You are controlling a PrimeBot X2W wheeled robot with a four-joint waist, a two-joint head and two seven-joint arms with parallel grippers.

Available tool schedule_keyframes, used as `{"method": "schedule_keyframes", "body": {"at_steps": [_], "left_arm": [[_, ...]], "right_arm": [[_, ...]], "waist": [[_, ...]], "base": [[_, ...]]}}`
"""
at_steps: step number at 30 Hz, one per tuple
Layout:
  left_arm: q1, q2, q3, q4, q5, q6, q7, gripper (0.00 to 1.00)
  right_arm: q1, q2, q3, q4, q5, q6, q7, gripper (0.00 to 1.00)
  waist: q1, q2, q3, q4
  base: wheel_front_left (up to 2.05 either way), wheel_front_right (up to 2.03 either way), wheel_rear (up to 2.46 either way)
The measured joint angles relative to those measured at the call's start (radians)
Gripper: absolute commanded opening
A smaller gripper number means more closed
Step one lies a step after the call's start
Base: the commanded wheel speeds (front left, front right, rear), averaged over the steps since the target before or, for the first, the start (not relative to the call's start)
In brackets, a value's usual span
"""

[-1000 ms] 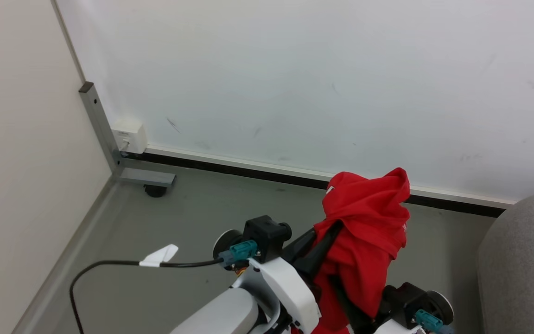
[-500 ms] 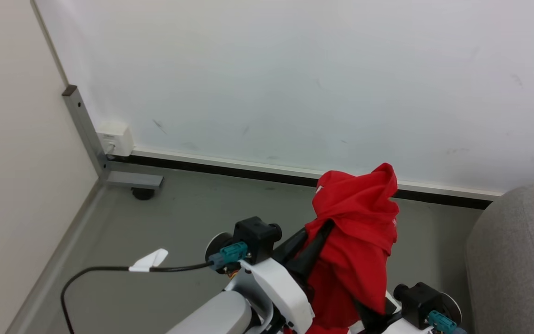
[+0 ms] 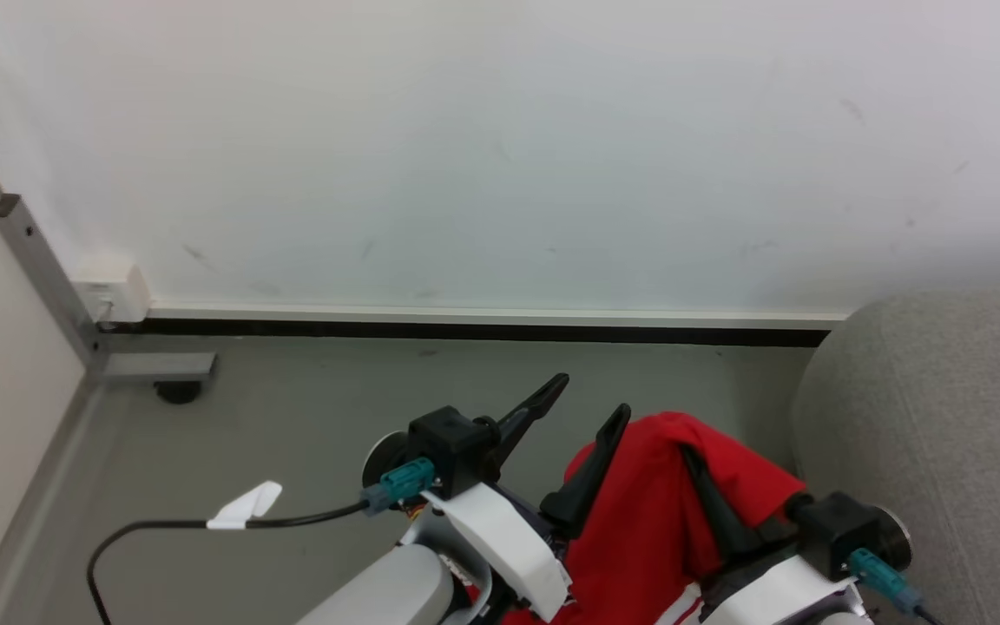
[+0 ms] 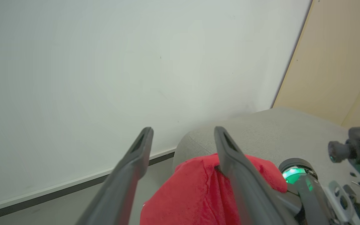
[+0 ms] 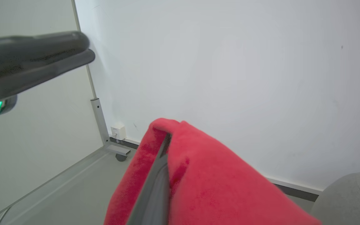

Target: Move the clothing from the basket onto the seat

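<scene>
Right gripper (image 3: 689,455) pinching clothing (image 3: 639,521), left gripper (image 3: 591,395) spread wide

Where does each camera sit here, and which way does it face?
Head view: on the head, looking down at floor, wall and seat corner; open left tool and right tool under the clothing show.
Left wrist view: on the left wrist, facing wall and seat past its own two spread fingers.
Right wrist view: on the right wrist, facing the wall; one own finger shows, clothing draped over it.
Shared: both wrist views see the clothing and seat.
</scene>
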Motion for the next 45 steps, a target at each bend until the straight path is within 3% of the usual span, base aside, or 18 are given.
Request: {"method": "schedule_keyframes", "body": {"at_steps": [16,28,38,45], "left_arm": [[0.029,0.028,0.015,-0.007,0.025,-0.006,-0.039,1.0],[0.05,0.015,0.018,0.004,0.052,-0.017,-0.047,1.0],[0.055,-0.003,0.013,0.022,0.078,-0.028,-0.049,1.0],[0.051,0.002,0.011,0.021,0.108,-0.031,-0.049,1.0]], "right_arm": [[-0.02,-0.136,-0.208,-0.18,-0.059,0.0,0.0,0.0],[0.031,-0.141,-0.304,-0.262,-0.067,0.0,0.0,0.0],[0.051,-0.127,-0.329,-0.287,-0.06,0.0,0.0,0.0],[-0.049,-0.181,-0.313,-0.285,-0.058,0.0,0.0,0.0]], "waist": [[0.0,0.0,0.021,-0.262],[0.0,0.0,0.041,-0.447],[0.0,0.0,0.065,-0.486],[0.0,0.0,0.106,-0.47]], "base": [[0.0,0.0,0.0],[0.0,0.0,0.0],[0.0,0.0,0.0],[0.0,0.0,0.0]]}}
